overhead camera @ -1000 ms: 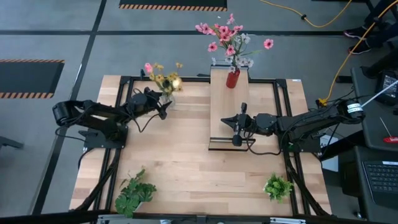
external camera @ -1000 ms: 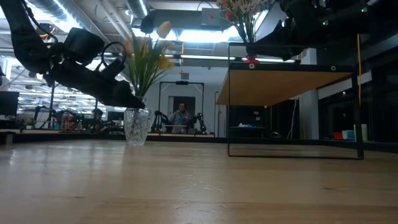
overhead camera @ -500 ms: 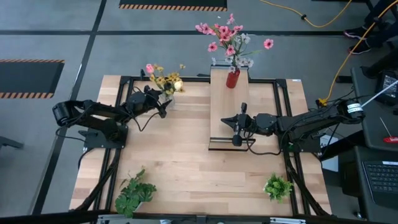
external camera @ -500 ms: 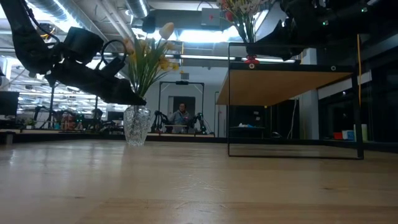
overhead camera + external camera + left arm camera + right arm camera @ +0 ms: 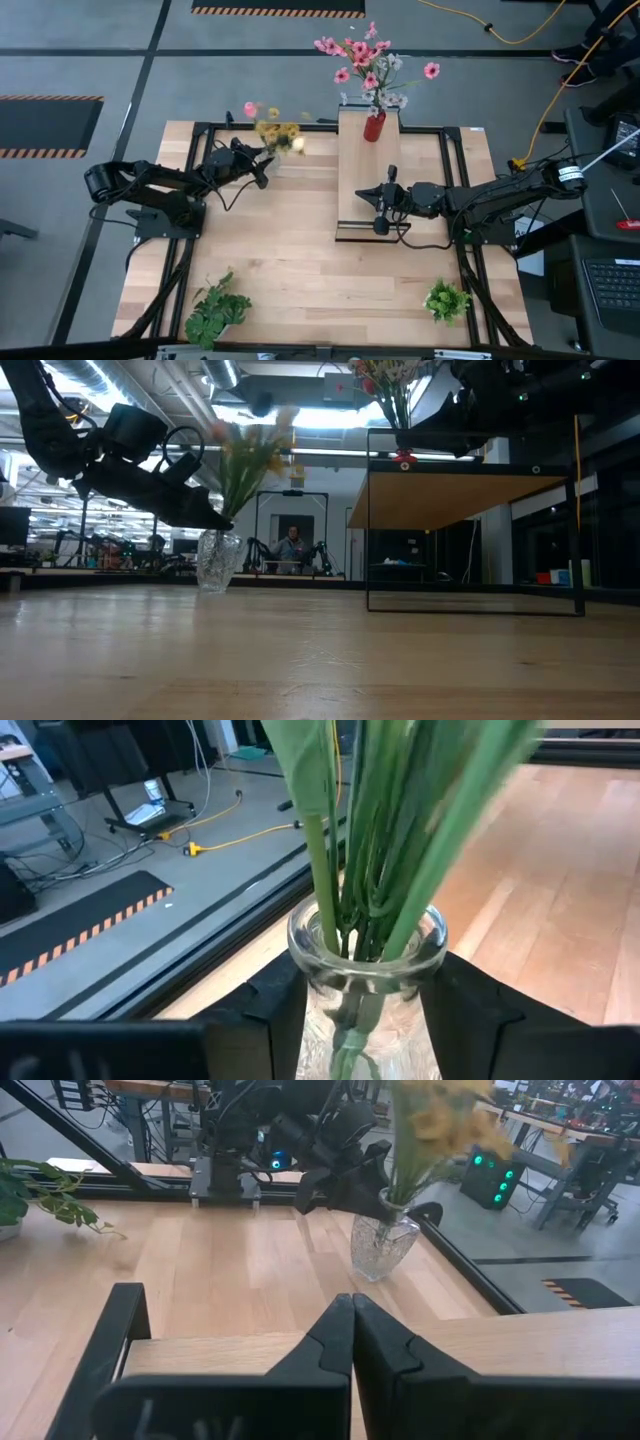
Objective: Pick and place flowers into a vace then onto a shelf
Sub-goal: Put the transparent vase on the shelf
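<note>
A small clear glass vase holding yellow and pink flowers stands near the table's far left. My left gripper is shut on it. The vase leans, and the flower heads are blurred. My right gripper is shut on nothing and hovers over the near end of the light-wood shelf. A red vase with pink blossom sprays stands on the shelf's far end. My left gripper pinches the vase's upper body just under the rim, one finger on each side. The fingers reach in almost level from the table's left. The vase sits tilted in the hold with its base down at the tabletop.
Two leafy green bunches lie at the table's near edge, one at the left and one at the right. Bare wood lies between the arms. The shelf stands raised on a dark frame. A person sits far behind the table.
My left gripper has shut on the vase without shifting place. The vase has tipped, and its flower heads have swung toward the table's right.
</note>
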Available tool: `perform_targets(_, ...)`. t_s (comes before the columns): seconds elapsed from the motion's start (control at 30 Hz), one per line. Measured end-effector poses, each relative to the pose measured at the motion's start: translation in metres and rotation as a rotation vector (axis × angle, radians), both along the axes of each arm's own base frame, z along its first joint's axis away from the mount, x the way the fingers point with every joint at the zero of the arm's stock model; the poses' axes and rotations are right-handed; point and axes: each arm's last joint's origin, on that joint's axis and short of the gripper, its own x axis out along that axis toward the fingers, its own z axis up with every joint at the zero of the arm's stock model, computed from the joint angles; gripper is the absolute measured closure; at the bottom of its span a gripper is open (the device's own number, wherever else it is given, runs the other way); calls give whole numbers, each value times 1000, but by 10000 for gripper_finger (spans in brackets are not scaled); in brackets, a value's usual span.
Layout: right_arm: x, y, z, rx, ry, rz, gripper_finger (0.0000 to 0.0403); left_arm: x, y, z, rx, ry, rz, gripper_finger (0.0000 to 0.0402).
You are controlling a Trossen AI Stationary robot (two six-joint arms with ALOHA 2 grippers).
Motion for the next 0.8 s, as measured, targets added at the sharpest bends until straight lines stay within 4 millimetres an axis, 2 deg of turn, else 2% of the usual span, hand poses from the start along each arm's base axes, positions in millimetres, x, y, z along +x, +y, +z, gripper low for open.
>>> perform_targets(0.27, 0, 0, 0, 0, 1, 0, 398, 0, 0, 0, -14, -13, -5, 246)
perform_targets(0.47, 0, 0, 0, 3, 2, 0, 398, 1, -3, 2, -42, -46, -78, 246)
perform_targets(0.8, 0, 0, 0, 22, -1, -4, 398, -1, -20, 26, -33, -158, -259, 246)
